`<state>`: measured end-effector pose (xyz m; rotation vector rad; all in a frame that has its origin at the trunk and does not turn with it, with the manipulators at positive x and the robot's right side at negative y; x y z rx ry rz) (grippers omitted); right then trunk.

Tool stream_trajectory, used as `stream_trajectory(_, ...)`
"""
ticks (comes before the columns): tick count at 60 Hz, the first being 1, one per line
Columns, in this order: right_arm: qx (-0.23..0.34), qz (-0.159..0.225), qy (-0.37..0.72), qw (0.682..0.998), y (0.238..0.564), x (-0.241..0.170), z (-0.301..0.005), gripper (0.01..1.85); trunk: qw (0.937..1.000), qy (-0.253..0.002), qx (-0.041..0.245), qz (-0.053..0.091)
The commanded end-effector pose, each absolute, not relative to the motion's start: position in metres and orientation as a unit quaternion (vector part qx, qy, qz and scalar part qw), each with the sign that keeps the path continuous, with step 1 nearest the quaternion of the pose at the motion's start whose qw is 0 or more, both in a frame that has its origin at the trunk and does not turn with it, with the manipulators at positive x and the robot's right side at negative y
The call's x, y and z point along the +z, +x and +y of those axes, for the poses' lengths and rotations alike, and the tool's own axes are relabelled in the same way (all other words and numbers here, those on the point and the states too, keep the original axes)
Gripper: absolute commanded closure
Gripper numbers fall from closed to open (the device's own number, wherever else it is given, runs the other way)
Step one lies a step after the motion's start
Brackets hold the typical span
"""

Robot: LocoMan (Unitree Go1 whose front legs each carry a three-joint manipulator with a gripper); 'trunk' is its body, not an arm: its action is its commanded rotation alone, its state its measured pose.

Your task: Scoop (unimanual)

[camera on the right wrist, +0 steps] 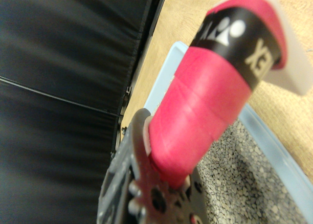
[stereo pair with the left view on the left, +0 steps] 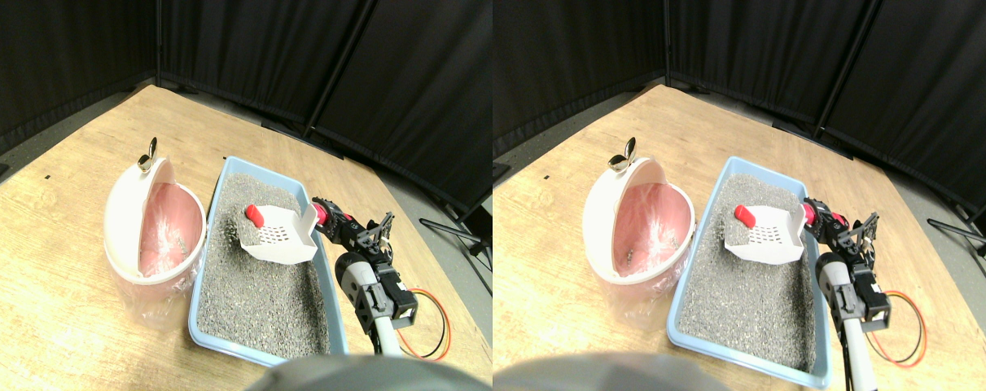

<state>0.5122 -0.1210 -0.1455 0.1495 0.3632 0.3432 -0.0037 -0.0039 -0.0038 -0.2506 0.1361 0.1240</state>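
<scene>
Right gripper [stereo pair with the left view on the left: 326,218] clenched on the scoop [stereo pair with the left view on the left: 281,236] handle; red piece [stereo pair with the left view on the left: 254,215] sits in the scoop over the far litter tray [stereo pair with the left view on the left: 317,194]. Keep scoop level, lift slowly, swing left to bin [stereo pair with the left view on the left: 118,204].

Even bright light, fisheye bending at edges, wrist view's foreground blurred.

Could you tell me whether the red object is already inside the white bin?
No, the red object lies on the white scoop above the litter tray, beside the white bin, not in it.
</scene>
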Motion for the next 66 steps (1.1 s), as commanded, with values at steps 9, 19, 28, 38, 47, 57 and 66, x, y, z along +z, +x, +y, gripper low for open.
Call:
stream_trajectory(9,0.19,0.136,0.097,0.967,0.517,-0.144,-0.125,1.81,0.986,-0.135,0.068,0.071)
stream_trajectory(19,0.187,0.103,0.105,0.971,0.515,-0.145,-0.131,1.81,0.9866,-0.132,0.066,0.069)
stream_trajectory(28,0.204,0.061,0.147,0.966,0.516,-0.142,-0.134,1.81,0.9873,-0.13,0.064,0.065)
stream_trajectory(38,0.222,0.003,0.167,0.961,0.518,-0.133,-0.136,1.81,0.988,-0.127,0.061,0.063)
stream_trajectory(47,0.228,-0.03,0.206,0.951,0.521,-0.123,-0.138,1.81,0.9885,-0.126,0.059,0.06)
stream_trajectory(57,0.226,-0.041,0.286,0.93,0.522,-0.114,-0.139,1.81,0.9887,-0.125,0.058,0.058)
stream_trajectory(66,0.225,-0.044,0.321,0.919,0.523,-0.105,-0.139,1.81,0.9891,-0.123,0.057,0.057)
